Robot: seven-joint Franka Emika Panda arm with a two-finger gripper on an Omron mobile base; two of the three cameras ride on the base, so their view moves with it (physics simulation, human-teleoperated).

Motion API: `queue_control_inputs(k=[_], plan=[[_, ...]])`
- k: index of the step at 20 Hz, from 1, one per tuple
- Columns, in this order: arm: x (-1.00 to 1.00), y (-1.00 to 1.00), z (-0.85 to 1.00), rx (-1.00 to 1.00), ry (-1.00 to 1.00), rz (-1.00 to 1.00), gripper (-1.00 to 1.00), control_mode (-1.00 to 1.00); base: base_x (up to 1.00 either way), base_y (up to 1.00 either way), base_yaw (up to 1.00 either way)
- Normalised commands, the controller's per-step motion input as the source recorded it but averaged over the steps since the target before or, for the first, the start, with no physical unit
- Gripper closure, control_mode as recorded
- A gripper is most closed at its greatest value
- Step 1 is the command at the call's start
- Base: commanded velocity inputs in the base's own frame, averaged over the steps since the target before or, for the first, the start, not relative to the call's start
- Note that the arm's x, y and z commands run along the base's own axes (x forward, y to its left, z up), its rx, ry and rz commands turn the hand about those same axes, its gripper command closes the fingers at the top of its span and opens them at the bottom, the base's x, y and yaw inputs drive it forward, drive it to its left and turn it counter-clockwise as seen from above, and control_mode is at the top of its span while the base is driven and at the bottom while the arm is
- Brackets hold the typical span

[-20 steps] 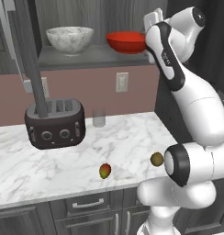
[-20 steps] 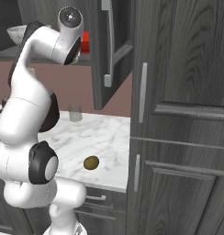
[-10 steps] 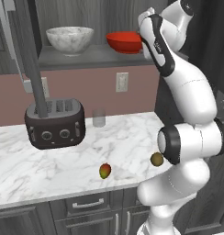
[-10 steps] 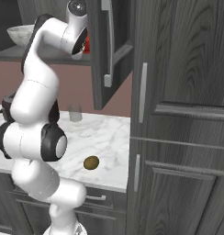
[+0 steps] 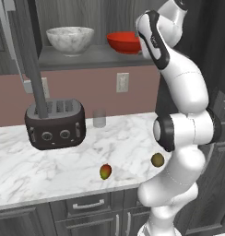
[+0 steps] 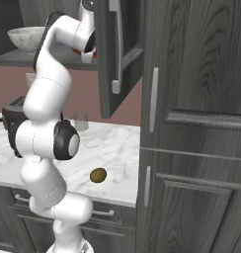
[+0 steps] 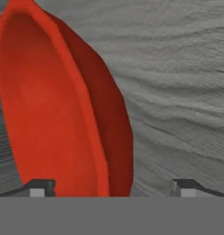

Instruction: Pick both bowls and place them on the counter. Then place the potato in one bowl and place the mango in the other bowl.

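The glossy red bowl (image 5: 125,42) stands on the dark shelf (image 5: 86,58), with the marbled bowl (image 5: 69,39) to its left. My hand is up at the shelf beside the red bowl, and the arm hides most of it in the right base view. In the hand view the red bowl (image 7: 54,105) looms close and its rim runs down between my fingertips (image 7: 40,188). My gripper (image 7: 111,190) is open. The mango (image 5: 105,171) and the potato (image 5: 157,160) lie near the front edge of the counter (image 5: 50,161). The potato (image 6: 98,175) also appears in the right base view.
A dark toaster (image 5: 54,124) and a small glass (image 5: 99,118) stand on the counter below the shelf. An open cabinet door (image 6: 120,54) hangs just right of my hand. Tall dark cabinets (image 6: 196,123) close off the right side.
My arm has straightened upward and reached in toward the red bowl on the shelf. The bowls, the fruit and the potato have not moved.
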Motion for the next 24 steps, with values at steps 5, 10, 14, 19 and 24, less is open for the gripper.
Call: queue_control_inputs(k=[5,10,14,19,24], plan=[[0.21,0.0,-0.22,0.0,0.14,0.0,-1.0,-1.0,0.0,0.0,0.0],[0.11,0.0,-0.14,0.0,0.08,0.02,-1.0,-1.0,0.0,0.0,0.0],[-0.06,0.0,-0.25,-0.02,0.1,0.03,1.0,-1.0,0.0,0.0,0.0],[-0.2,0.0,-0.28,-0.02,0.09,0.02,1.0,-1.0,0.0,0.0,0.0],[-0.28,0.01,-0.07,0.0,0.1,0.0,1.0,-1.0,0.0,0.0,0.0]])
